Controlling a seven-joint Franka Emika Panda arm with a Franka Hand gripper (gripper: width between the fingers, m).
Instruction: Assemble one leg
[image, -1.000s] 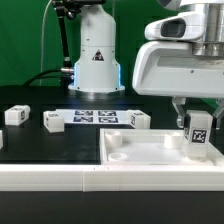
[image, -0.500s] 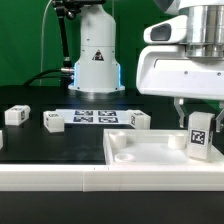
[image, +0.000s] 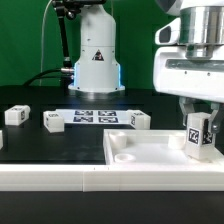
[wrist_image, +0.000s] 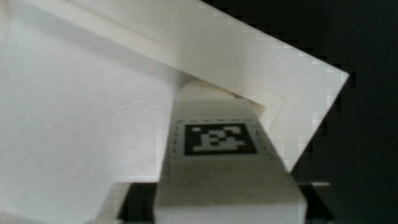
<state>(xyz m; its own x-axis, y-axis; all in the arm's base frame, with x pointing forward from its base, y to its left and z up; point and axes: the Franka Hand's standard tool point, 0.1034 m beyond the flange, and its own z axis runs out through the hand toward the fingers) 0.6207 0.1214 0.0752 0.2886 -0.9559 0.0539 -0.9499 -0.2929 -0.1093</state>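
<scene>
Moved: the gripper (image: 197, 125) has slid toward the exterior view's right, carrying the leg (image: 197, 135) at the same height | Jaws: clamped on the leg, which you hold upright, likely to seat it in a corner socket of the tray (image: 140, 160) | Where: over the tray's corner, by the tabletop's (image: 60, 140) near edge, at the exterior view's right.

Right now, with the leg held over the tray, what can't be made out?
- Whether the leg touches the tray socket: too small in the exterior view; hidden by the leg itself in the wrist view.
- Finger bases of the gripper: cut off by the wrist view's edge.
- Tags of loose legs: too small, exterior view.
</scene>
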